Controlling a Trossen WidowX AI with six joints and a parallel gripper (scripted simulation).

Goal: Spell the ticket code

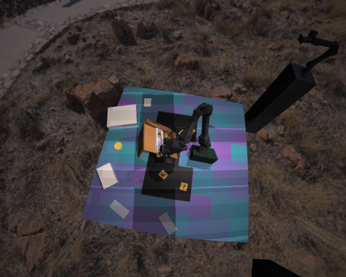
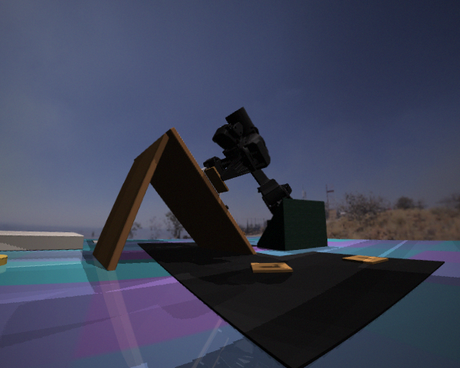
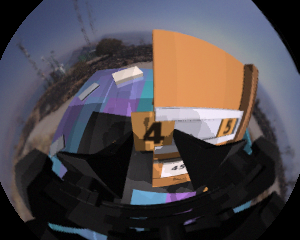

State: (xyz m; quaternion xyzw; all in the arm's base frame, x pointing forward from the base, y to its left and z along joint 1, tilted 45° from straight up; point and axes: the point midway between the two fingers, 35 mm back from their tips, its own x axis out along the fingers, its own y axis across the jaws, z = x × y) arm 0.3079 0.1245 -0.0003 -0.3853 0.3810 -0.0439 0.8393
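Observation:
My gripper is shut on the 4 tile, an orange square with a dark 4. The tile is at the left, open end of the white rail, overlapping the left edge of the leaning orange board. Whether it is inside the rail's lips I cannot tell. The 5 tile sits in the rail near its right end. The ticket below the rail starts with 45; a finger hides the rest.
Two loose tiles lie on the near black mat: one tile close to the board, another tile farther out. More orange tiles show behind the arm. Pale blocks and a yellow disc stand beyond the board.

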